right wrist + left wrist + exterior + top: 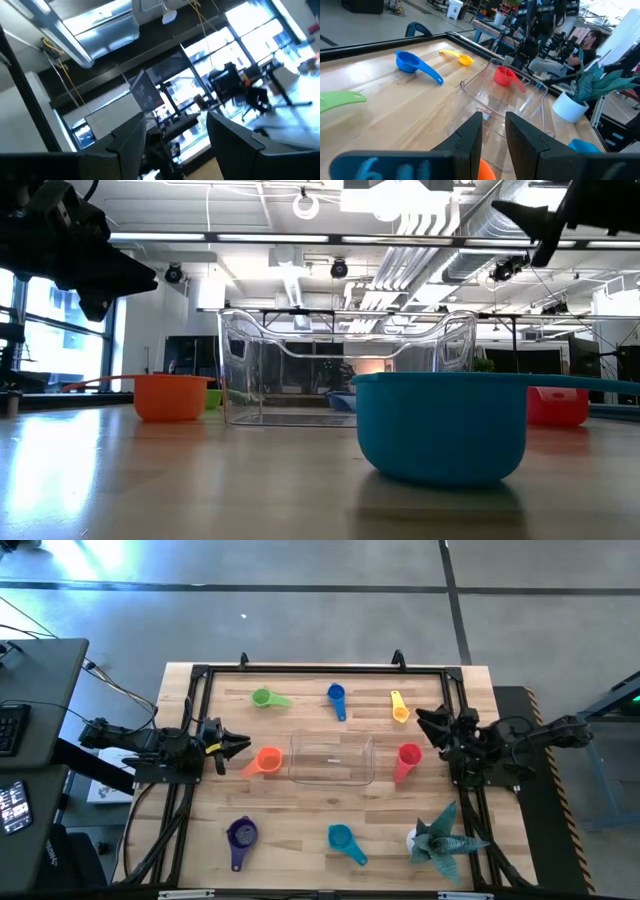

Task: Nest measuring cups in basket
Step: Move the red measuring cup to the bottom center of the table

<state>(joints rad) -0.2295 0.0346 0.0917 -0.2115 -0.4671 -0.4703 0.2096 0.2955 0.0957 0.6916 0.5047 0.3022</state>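
Both grippers hang empty at the table's sides: I see the left gripper (pixel 240 745) with its fingers a narrow gap apart, and the right gripper (pixel 425 723) spread wider and angled up at the ceiling. Between them sits the clear basket (pixel 332 759), holding nothing. Just ahead of the left fingertips lies the orange cup (pixel 268 760), the red cup (pixel 407 758) lies beside the right gripper, and green (pixel 264 697), blue (pixel 336 695), yellow (pixel 400 708), purple (pixel 241 835) and teal (pixel 342 838) cups ring the basket farther off.
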